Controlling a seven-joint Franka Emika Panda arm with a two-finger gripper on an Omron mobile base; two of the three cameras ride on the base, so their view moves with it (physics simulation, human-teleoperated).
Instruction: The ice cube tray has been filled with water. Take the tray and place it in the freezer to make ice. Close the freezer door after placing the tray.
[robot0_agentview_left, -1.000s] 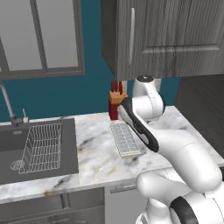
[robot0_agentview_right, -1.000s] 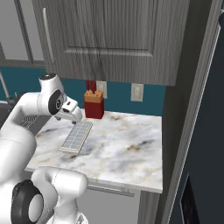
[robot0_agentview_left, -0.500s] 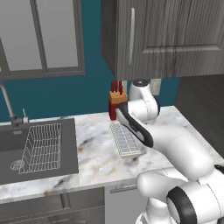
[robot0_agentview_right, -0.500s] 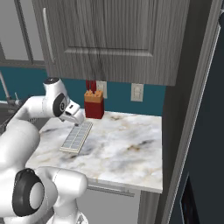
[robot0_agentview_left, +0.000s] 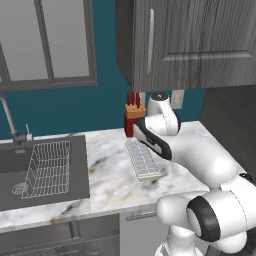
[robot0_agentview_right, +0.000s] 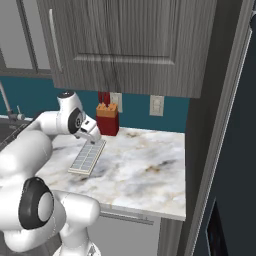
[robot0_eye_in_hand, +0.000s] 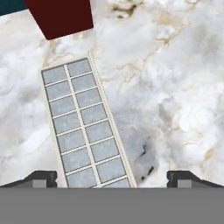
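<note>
The flat pale grey-white ice cube tray with a grid of small square cells lies flat on the white marble counter, its far end near the dark red knife block at the back edge. The dark two-finger gripper hovers above the tray's near end, jaws wide apart, holding nothing. A wire dish rack sits in the dark sink at the counter's left side.
</note>
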